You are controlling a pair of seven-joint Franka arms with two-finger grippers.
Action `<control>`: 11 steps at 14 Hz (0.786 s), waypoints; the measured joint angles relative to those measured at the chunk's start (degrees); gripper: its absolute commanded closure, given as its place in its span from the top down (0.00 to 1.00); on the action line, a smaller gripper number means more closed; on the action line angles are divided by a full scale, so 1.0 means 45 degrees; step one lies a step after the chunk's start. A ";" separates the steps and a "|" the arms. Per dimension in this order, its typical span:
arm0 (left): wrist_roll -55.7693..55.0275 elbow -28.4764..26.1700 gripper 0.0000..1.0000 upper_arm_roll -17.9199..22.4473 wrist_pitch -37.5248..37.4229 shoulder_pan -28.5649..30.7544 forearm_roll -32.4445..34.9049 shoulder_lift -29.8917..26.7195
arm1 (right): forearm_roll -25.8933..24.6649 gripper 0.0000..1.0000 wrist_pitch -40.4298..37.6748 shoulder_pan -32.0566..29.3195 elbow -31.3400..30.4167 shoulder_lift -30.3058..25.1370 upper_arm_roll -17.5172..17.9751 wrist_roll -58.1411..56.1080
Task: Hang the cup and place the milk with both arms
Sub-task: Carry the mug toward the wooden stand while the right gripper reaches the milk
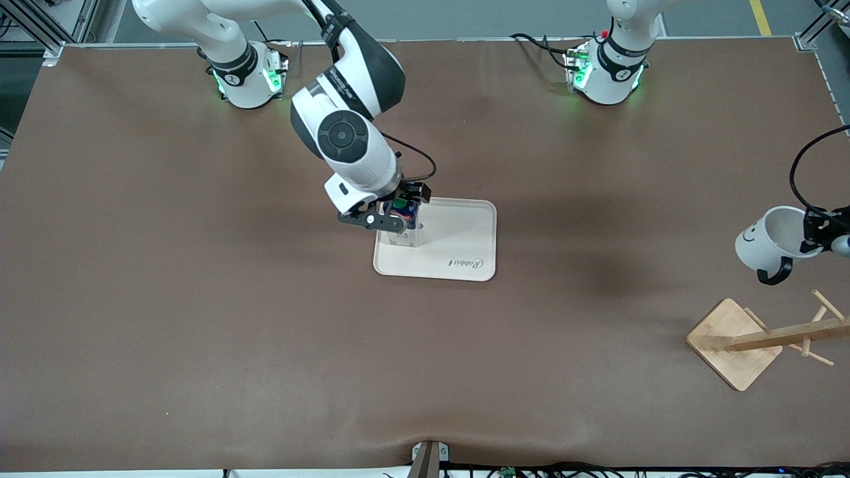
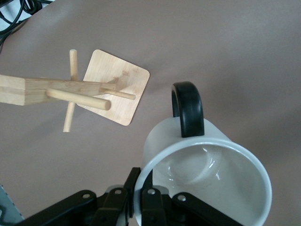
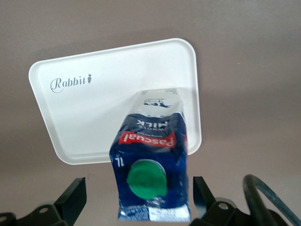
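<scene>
Mid-worktop, on tray (image 1: 458, 239), your milk (image 1: 403, 214) stands upright at tray's edge toward right arm's end. Right tool (image 1: 397, 211) straddles carton top, fingers (image 3: 70, 200) spread clear of its sides, not pinching. Near worktop edge at left arm's end, left tool (image 1: 818, 232) pinches cup (image 1: 770, 242) by rim, cup tilted in air, handle down, over worktop beside rack (image 1: 764, 338). Rack stands toward front corner.

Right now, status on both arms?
Right end effector open around milk, standing on tray. Left end effector shut on cup, held over table near wooden rack. Nothing in the way.
</scene>
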 measured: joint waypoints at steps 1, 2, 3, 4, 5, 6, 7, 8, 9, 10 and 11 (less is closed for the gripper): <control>0.0290 0.0137 0.00 0.0001 0.0007 0.0073 -0.0003 0.0187 | 0.0000 1.00 0.0178 0.0124 0.0000 0.0171 -0.0004 0.0059; 0.0517 0.0350 0.00 0.0001 0.0017 0.0116 -0.0005 0.0418 | -0.0015 1.00 0.0310 0.0272 -0.0005 0.0358 -0.0018 0.0097; 0.0674 0.0606 0.00 0.0001 0.0019 0.0129 -0.0008 0.0667 | -0.0128 1.00 0.0438 0.0415 -0.0005 0.0542 -0.0025 0.0108; 0.0740 0.0841 0.00 0.0000 0.0018 0.0128 -0.0060 0.0889 | -0.0337 0.67 0.0509 0.0525 -0.0007 0.0700 -0.0030 0.0115; 0.0793 0.1023 0.00 -0.0001 0.0019 0.0137 -0.0189 0.1059 | -0.0583 0.34 0.0515 0.0591 -0.0007 0.0802 -0.0033 0.0117; 0.0877 0.1141 0.00 -0.0002 0.0028 0.0174 -0.0296 0.1186 | -0.0716 0.11 0.0514 0.0616 -0.0006 0.0852 -0.0035 0.0121; 0.0994 0.1213 0.00 -0.0001 0.0065 0.0233 -0.0372 0.1270 | -0.0750 0.00 0.0509 0.0616 0.0013 0.0852 -0.0048 0.0138; 0.1155 0.1309 0.00 -0.0001 0.0108 0.0292 -0.0423 0.1345 | -0.0762 0.00 0.0481 0.0616 0.0078 0.0842 -0.0072 0.0182; 0.1259 0.1400 0.00 -0.0001 0.0119 0.0333 -0.0446 0.1411 | -0.0777 0.00 0.0482 0.0615 0.0115 0.0844 -0.0104 0.0200; 0.1341 0.1464 0.00 -0.0001 0.0125 0.0354 -0.0475 0.1463 | -0.0778 0.00 0.0447 0.0609 0.0190 0.0840 -0.0159 0.0203; 0.1399 0.1506 0.00 -0.0001 0.0141 0.0361 -0.0500 0.1500 | -0.0741 0.00 0.0157 0.0557 0.0430 0.0834 -0.0232 0.0240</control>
